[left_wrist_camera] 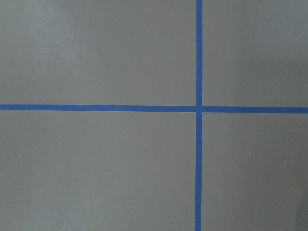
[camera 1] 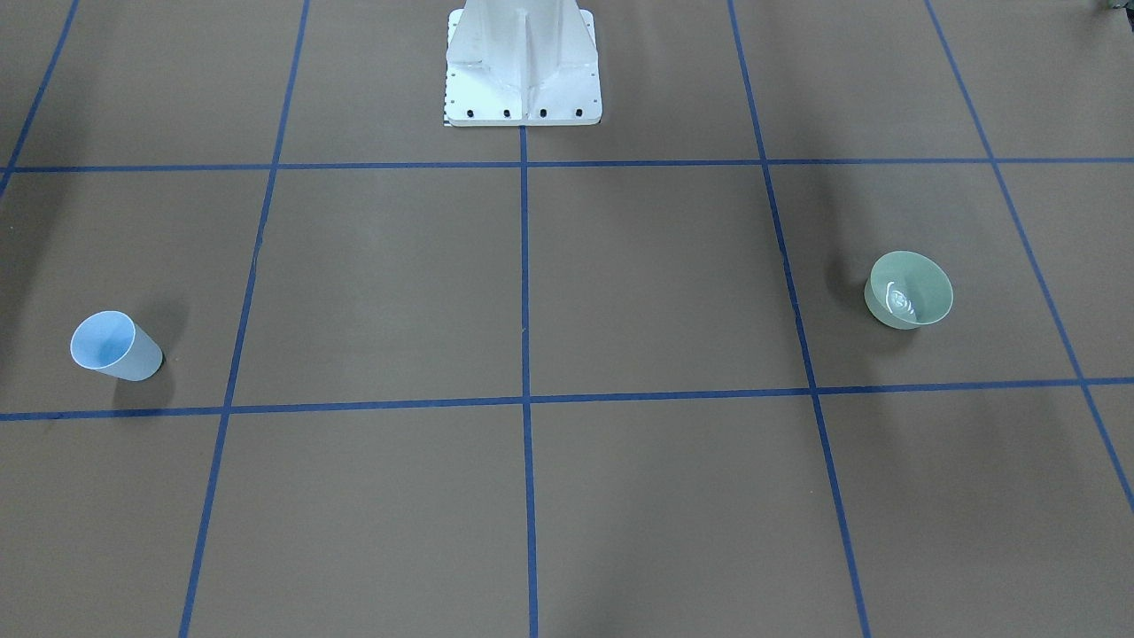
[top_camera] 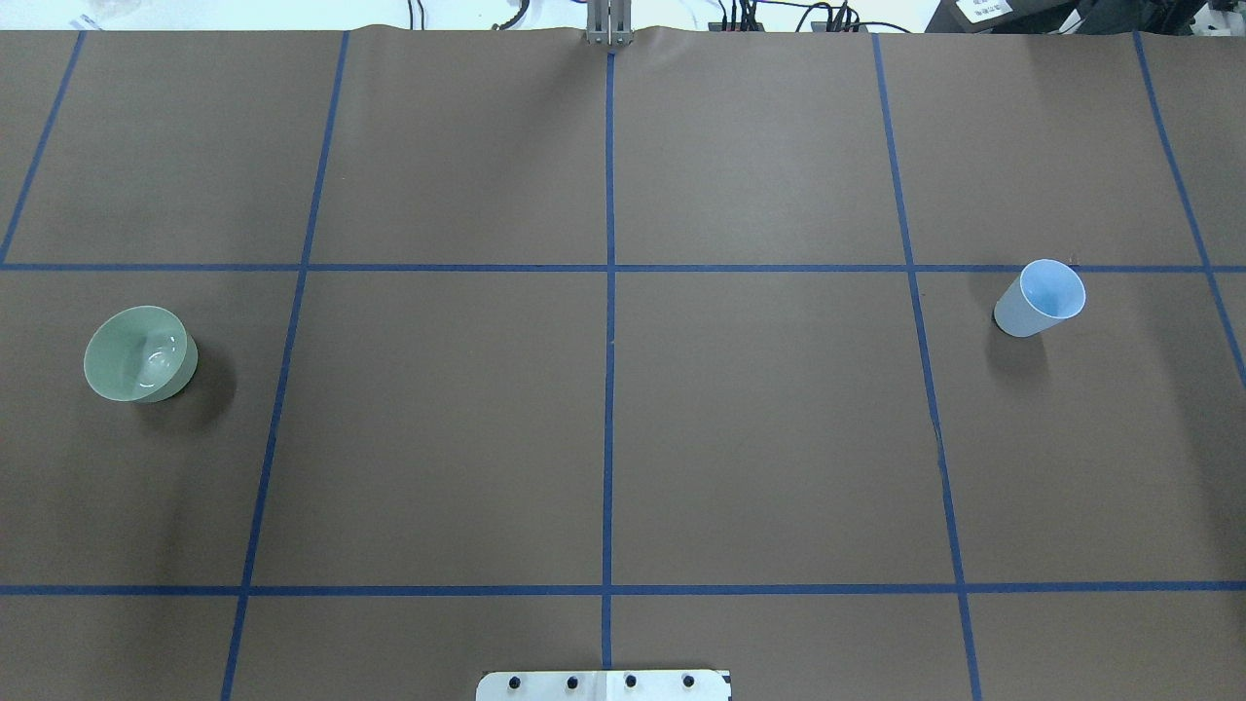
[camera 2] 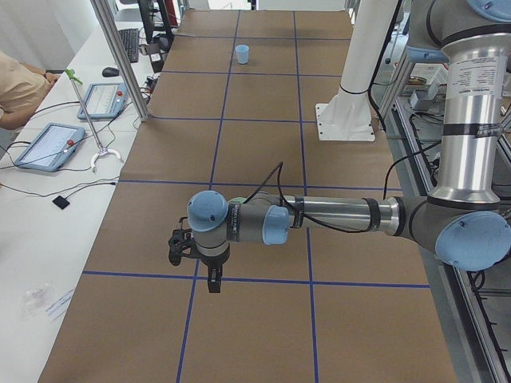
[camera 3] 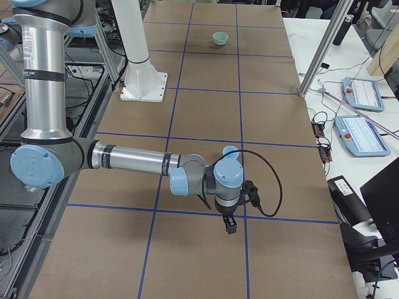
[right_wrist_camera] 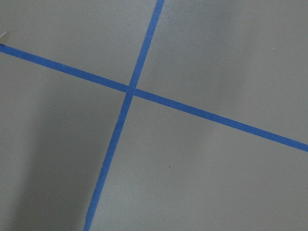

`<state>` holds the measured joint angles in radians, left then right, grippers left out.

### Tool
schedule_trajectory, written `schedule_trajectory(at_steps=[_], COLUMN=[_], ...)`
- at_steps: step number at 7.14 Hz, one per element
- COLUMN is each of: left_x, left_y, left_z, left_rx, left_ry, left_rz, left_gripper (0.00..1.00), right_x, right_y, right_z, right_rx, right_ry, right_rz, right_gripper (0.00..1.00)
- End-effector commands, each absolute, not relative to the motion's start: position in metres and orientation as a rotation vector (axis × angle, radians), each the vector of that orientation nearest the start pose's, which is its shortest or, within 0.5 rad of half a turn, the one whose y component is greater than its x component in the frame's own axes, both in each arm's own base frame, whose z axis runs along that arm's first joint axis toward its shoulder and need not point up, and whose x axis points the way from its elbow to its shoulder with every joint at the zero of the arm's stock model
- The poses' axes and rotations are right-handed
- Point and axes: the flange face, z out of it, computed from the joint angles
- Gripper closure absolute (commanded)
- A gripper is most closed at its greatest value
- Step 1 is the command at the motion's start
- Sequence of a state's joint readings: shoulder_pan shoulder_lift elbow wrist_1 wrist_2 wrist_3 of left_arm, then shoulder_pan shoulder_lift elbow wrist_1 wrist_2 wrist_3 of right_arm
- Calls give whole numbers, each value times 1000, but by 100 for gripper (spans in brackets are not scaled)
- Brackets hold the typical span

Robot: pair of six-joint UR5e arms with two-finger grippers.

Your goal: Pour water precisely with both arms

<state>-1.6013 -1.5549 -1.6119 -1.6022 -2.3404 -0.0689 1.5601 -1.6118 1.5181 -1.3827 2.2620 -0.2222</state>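
You have the water (camera 1: 902,301) as faint glints in the bottom of the green bowl (camera 1: 932,282), upright on the robot's left side of the table (top_camera: 759,419). The pale-blue cup (camera 1: 115,346) stands well apart, on the right side. No gripper is at either vessel. The left gripper (camera 2: 212,281) hangs pointing down over the brown paper, and so does the right gripper (camera 3: 229,225), with the cup showing just behind its wrist. Only the 2 side views show them, so you cannot tell whether their fingers are apart or together. Both wrist cameras show just paper and blue tape (left_wrist_camera: 199,57).
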Motion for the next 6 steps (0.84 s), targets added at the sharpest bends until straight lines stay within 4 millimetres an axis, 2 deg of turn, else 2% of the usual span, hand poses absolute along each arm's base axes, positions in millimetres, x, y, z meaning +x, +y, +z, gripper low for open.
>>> schedule_trajectory(at_steps=[1,5,6], left_x=[-75,-74,-74], left_y=[-488,-488,-481], left_z=[636,636,642], left_rx=[55,70,58], left_ry=[771,773,773], left_rz=[-52,-43,-48], left_gripper=[0,0,0], right_x=[65,64,64], right_y=[-479,-479,-479], right_z=[692,691,691], right_rx=[161,161,161], right_ry=[-682,-693,-693], right_rz=[-254,-247,-247], right_gripper=[0,0,0])
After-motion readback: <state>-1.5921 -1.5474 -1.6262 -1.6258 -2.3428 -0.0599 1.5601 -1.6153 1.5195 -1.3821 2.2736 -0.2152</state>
